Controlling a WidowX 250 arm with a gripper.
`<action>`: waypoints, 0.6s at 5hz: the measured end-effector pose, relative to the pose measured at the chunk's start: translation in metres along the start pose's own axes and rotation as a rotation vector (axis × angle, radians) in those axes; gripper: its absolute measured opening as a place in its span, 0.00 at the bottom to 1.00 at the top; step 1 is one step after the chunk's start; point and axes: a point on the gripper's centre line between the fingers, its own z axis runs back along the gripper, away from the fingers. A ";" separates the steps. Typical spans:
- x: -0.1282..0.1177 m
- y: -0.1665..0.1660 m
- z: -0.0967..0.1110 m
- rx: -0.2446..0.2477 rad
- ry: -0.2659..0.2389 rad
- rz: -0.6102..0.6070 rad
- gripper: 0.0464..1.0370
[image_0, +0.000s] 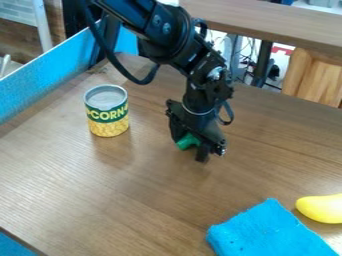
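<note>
One green object, axis unclear

The cylindrical metal can has a silver-grey lid, a dark green band with pale yellow lettering, and mottled yellow kernel print below. The black two-finger robot gripper matches the black of the jointed robot arm, and the small green object is a vivid, plain green. The bright blue fabric cloth carries a few small dark specks. The smooth, rounded yellow object is plain yellow. Fine streaks of grain line the mid-brown wooden table, while the long upright panel is bright blue.
</note>
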 end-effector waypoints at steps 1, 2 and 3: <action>0.011 0.001 0.022 -0.010 -0.056 0.008 0.77; 0.037 -0.030 0.050 -0.043 -0.128 -0.068 0.77; 0.065 -0.058 0.080 -0.078 -0.217 -0.164 0.77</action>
